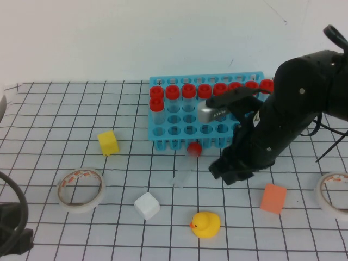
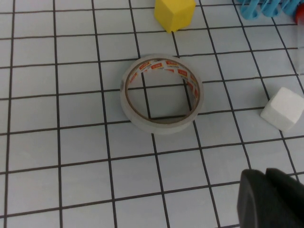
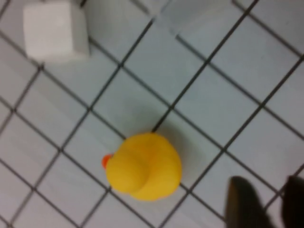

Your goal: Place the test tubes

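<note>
A blue rack [image 1: 179, 142] holds a back row of red-capped test tubes [image 1: 188, 91], plus one in the second row at the left. Another clear tube [image 1: 182, 167] with a red cap [image 1: 194, 148] lies on the table just in front of the rack; its blurred body [image 3: 190, 14] also shows in the right wrist view. My right gripper [image 3: 268, 205] hangs low over the table to the right of that tube, open, with only grid surface between its fingers [image 3: 242, 204]. My left gripper [image 2: 261, 174] is shut and empty at the near left, close to the tape roll.
A yellow duck [image 1: 206, 224], white cube [image 1: 147, 205], orange cube [image 1: 273, 198] and yellow cube [image 1: 107, 142] lie around the front of the rack. One tape roll [image 1: 81, 188] sits at the left, another [image 1: 333, 194] at the right edge.
</note>
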`<state>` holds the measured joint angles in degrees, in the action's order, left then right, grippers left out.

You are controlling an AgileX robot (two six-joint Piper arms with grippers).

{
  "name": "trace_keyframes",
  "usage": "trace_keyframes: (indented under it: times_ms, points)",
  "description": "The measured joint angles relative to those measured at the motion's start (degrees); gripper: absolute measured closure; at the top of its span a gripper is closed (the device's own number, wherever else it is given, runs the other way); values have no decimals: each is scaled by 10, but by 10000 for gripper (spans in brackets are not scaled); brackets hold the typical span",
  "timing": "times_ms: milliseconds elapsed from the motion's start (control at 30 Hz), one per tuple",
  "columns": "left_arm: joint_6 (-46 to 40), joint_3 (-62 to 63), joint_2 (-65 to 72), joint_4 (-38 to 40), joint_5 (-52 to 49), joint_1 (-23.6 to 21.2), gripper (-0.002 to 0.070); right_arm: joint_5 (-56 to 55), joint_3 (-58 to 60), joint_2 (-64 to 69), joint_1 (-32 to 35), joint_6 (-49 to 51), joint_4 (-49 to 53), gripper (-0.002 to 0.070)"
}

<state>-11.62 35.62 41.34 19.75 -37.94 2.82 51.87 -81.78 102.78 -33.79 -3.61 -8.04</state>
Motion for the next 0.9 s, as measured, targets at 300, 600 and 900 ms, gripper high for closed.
trace_keyframes:
  times_ms: [300,600,900]
  points:
    - [0,0,0,9,0,0,677,-123,-10,30,3,47,-172,158]
    - [-1,0,0,10,0,0,677,-69,-99,127,3,156,-105,151]
    - [-1,0,0,24,0,0,677,-17,-188,197,-5,221,-62,151]
